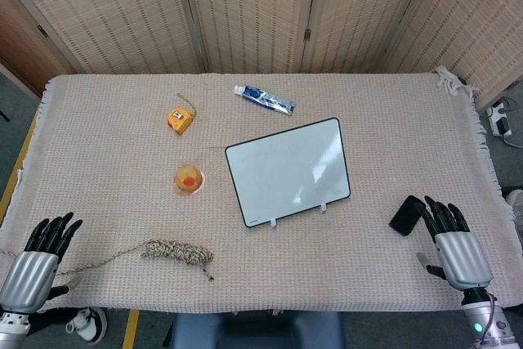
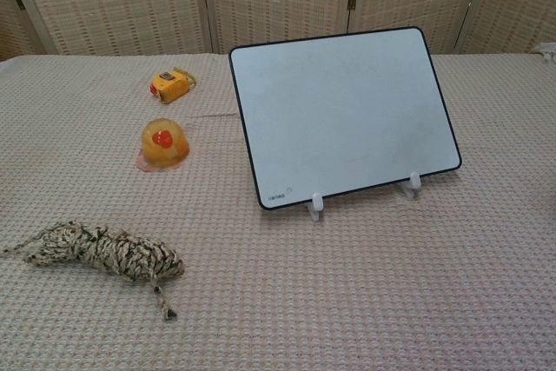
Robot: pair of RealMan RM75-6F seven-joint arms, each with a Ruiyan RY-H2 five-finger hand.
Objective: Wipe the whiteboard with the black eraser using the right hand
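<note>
resting released on the table, the right robot hand (image 1: pixel 452 239) touches the black eraser (image 1: pixel 406 216) near the whiteboard (image 1: pixel 288 171).

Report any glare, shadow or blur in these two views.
Head view: pale streaks of glare cross the whiteboard, lighting is even, shadows soft, everything sharp. Chest view: the board shows only faint sheen, and casts a weak shadow behind; the rope is in focus.

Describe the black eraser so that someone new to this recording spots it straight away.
Start at the whiteboard propped on its feet mid-table, then look toward the near right edge of the woven cloth. There the black eraser lies flat, right at the fingertips of the right robot hand. It is the only dark, plain slab on the table; the other small items are orange, blue-white or rope.
</note>
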